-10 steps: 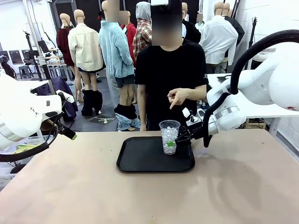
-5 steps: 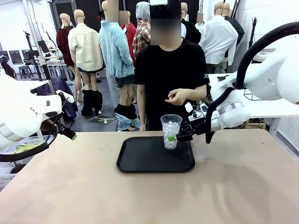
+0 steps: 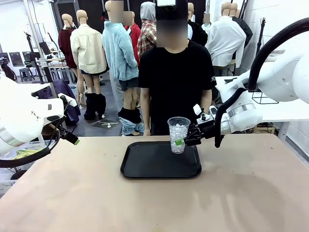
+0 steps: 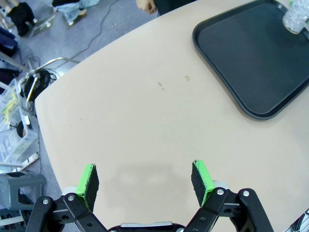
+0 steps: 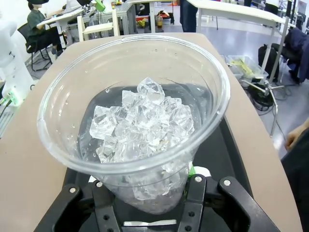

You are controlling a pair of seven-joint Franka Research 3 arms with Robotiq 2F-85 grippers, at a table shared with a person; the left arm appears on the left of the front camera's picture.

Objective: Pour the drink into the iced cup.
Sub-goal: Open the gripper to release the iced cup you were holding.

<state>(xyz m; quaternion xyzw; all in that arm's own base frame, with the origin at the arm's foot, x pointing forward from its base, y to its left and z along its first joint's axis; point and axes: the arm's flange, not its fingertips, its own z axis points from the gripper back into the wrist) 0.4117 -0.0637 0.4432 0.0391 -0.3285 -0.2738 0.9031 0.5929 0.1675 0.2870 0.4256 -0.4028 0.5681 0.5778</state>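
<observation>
The iced cup (image 5: 72, 111) is a single clear plastic tumbler, wide at the rim and narrowing downward, with droplets on its inner wall. It holds a heap of clear ice cubes (image 5: 145, 123) and no visible liquid. The right pincer (image 3: 179, 142) is clenched on the cup's lower wall, its green pads pressed to the plastic. The cup stands upright over the far right part of the one black tray (image 3: 145, 175), which lies on the tan counter (image 3: 145, 208); I cannot tell whether its base touches the tray. The left pincer (image 4: 145, 180) is released, grasping nothing, above bare counter well apart from the tray.
</observation>
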